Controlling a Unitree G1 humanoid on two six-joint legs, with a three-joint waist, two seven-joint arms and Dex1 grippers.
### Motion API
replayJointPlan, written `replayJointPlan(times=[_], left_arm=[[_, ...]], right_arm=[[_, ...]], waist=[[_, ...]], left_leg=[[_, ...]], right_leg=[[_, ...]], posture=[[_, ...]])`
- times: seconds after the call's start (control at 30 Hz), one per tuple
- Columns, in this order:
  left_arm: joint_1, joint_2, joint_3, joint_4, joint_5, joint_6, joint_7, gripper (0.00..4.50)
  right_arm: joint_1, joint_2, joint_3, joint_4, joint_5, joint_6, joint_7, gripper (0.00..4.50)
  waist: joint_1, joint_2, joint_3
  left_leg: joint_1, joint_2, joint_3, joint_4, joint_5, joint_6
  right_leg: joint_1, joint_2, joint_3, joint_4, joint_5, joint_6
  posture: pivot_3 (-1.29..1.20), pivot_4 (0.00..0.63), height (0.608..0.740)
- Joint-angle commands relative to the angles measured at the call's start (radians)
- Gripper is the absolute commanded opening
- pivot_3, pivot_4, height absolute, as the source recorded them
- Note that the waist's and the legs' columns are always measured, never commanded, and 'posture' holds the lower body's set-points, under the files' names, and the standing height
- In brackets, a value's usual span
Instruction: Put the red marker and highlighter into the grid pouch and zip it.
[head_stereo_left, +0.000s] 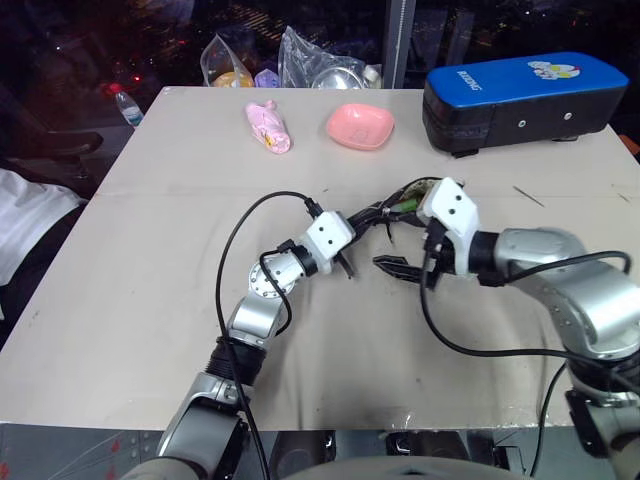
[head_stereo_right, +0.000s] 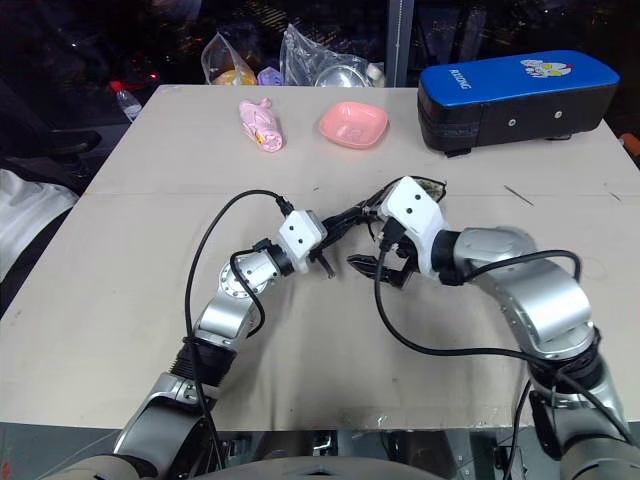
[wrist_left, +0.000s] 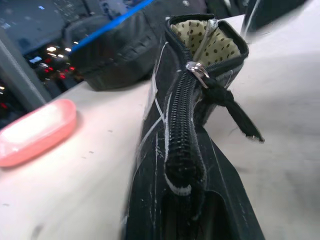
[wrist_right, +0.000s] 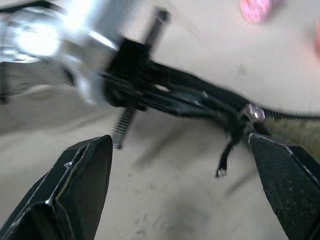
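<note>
Near the middle of the surface (head_stereo_left: 150, 300), the left gripper (head_stereo_left: 345, 262) has its fingers clamped on the closed end of the grid pouch (wrist_left: 175, 150). That pouch stands on edge, zipper up, its long axis running rightward and away toward its unzipped end. Just right, the right gripper (wrist_right: 185, 185) has fingers spread wide, holding nothing.

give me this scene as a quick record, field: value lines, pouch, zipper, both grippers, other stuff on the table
grid pouch: held up on its edge, zipper side facing the left wrist camera
zipper pull: near the far end, a short stretch open, dotted beige lining showing
left gripper: shut on the grid pouch's near end
right gripper: open, fingers either side of the zipper pull, not touching
table: pink dish, pink packet, blue-and-black case at the far edge
</note>
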Motion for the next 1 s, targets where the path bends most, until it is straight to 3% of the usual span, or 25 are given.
replayJointPlan(times=[0.03, 0.43, 0.67, 0.7, 0.73, 0.83, 0.9, 1.0], left_arm=[[0.004, -0.004, 0.005, -0.040, -0.035, 0.020, -0.021, 0.00], [0.016, -0.002, -0.003, -0.052, -0.041, 0.029, -0.047, 0.00], [0.022, 0.001, -0.006, -0.059, -0.034, 0.026, -0.048, 0.00], [0.022, 0.001, -0.007, -0.059, -0.034, 0.025, -0.048, 0.00], [0.022, 0.002, -0.007, -0.059, -0.033, 0.025, -0.048, 0.00], [0.021, 0.002, -0.007, -0.057, -0.031, 0.024, -0.047, 0.00], [0.021, 0.002, -0.008, -0.057, -0.029, 0.025, -0.047, 0.00], [0.022, 0.001, -0.011, -0.058, -0.027, 0.025, -0.045, 0.00]], right_arm=[[0.002, 0.063, -0.031, 0.003, -0.011, 0.083, -0.115, 4.41], [-0.019, 0.318, -0.220, 0.123, 0.036, 0.185, -0.274, 4.41], [-0.025, 0.384, -0.260, 0.156, 0.052, 0.192, -0.312, 4.41], [-0.024, 0.385, -0.259, 0.157, 0.053, 0.189, -0.315, 3.91], [-0.023, 0.386, -0.261, 0.159, 0.055, 0.186, -0.318, 3.72], [-0.023, 0.388, -0.264, 0.163, 0.063, 0.178, -0.328, 2.19], [-0.024, 0.390, -0.270, 0.166, 0.069, 0.173, -0.335, 1.53], [-0.020, 0.388, -0.277, 0.164, 0.078, 0.171, -0.344, 0.06]], waist=[[0.000, 0.000, 0.000], [-0.002, 0.000, 0.000], [-0.004, 0.000, 0.000], [-0.004, 0.000, 0.000], [-0.004, 0.000, 0.000], [-0.004, 0.000, 0.000], [-0.004, 0.000, 0.000], [-0.004, 0.000, 0.000]], left_leg=[[0.000, 0.000, 0.000, 0.000, 0.000, 0.000], [0.000, 0.000, -0.001, -0.001, 0.000, 0.000], [0.000, 0.000, -0.001, -0.001, 0.000, 0.000], [0.000, 0.000, -0.001, -0.001, 0.000, 0.000], [0.000, 0.000, -0.001, -0.001, 0.000, 0.000], [0.000, 0.000, -0.001, -0.001, 0.000, 0.000], [0.000, 0.000, -0.001, -0.001, 0.000, 0.000], [0.000, 0.000, -0.001, -0.001, 0.000, 0.000]], right_leg=[[0.000, 0.000, 0.000, 0.000, 0.000, 0.000], [0.000, 0.001, 0.000, 0.000, 0.000, 0.000], [0.000, 0.001, 0.000, -0.001, 0.000, 0.000], [0.000, 0.001, 0.000, -0.001, 0.000, 0.000], [0.000, 0.001, 0.000, -0.001, 0.000, 0.000], [0.000, 0.001, 0.000, -0.001, 0.000, 0.000], [0.000, 0.001, 0.000, -0.001, 0.000, 0.000], [0.000, 0.001, 0.000, -0.001, 0.000, 0.000]], posture=[[0.00, 0.150, 0.740], [0.00, 0.150, 0.740], [0.00, 0.150, 0.740], [0.00, 0.150, 0.740], [0.00, 0.150, 0.740], [0.00, 0.150, 0.740], [0.00, 0.150, 0.740], [0.00, 0.150, 0.740]])
